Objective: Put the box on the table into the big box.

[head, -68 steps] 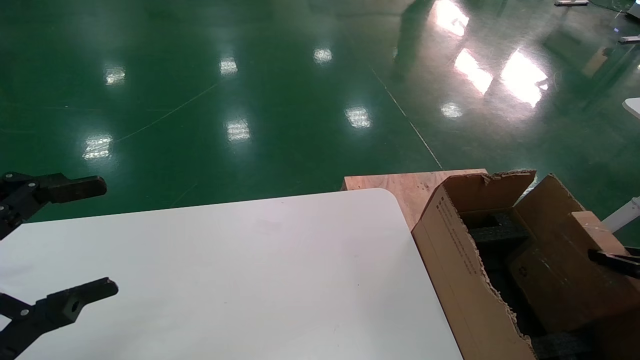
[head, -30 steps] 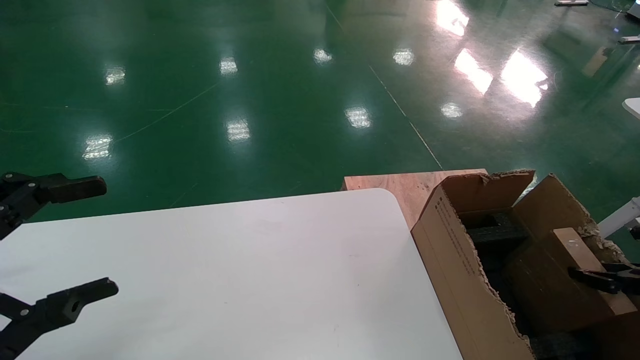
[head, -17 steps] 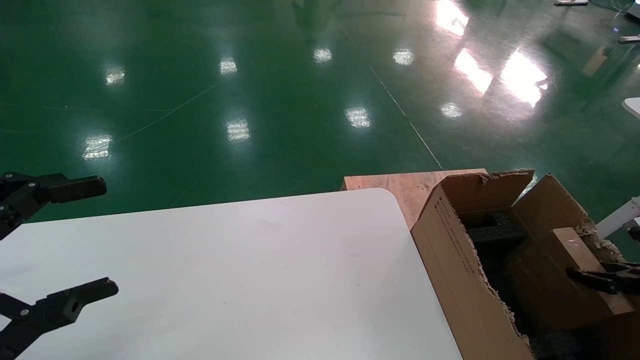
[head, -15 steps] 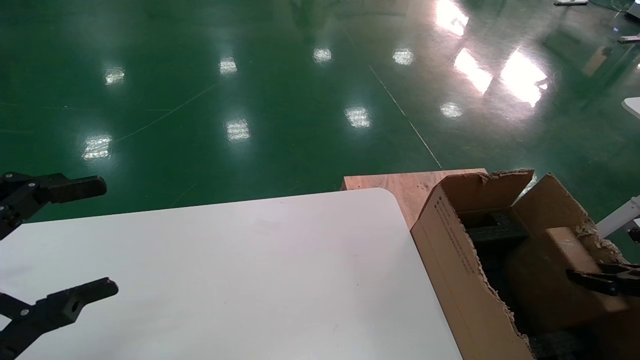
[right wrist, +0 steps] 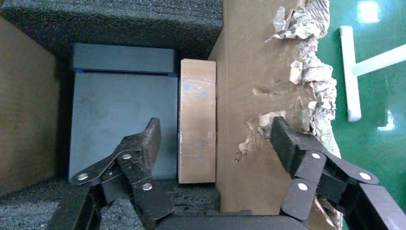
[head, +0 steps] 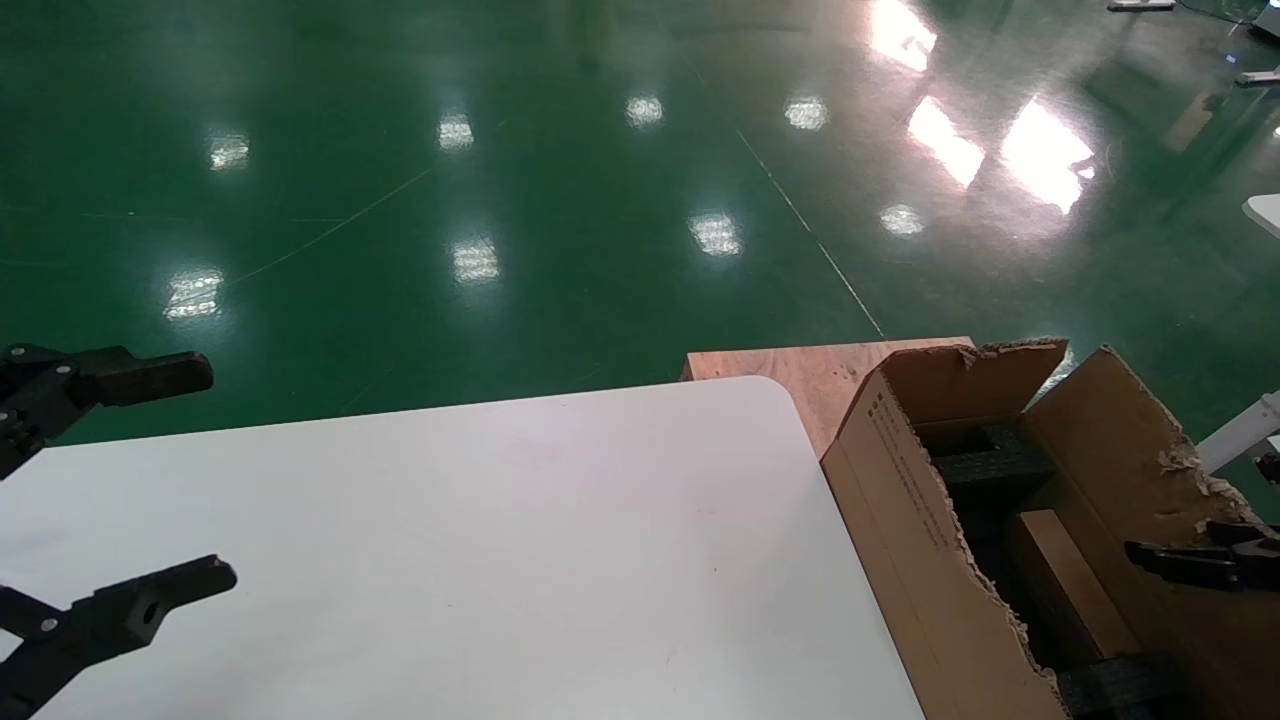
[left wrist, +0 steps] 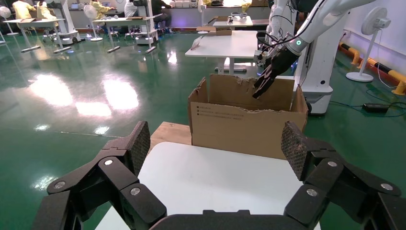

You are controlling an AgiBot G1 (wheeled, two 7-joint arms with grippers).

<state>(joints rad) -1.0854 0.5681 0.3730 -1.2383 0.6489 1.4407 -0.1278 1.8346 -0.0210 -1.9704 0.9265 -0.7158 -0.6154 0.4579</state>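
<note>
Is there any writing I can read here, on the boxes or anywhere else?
Big box: a few lines of small black print on its outer side, also seen from the left wrist; too small to read.
Small box inside it: only faint blue specks, no readable words.
Table: no text.

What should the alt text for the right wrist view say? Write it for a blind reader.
The small reddish-brown cardboard box lies on edge inside the large torn brown carton, between its wall and dark foam. The open right gripper hovers above, empty.
</note>
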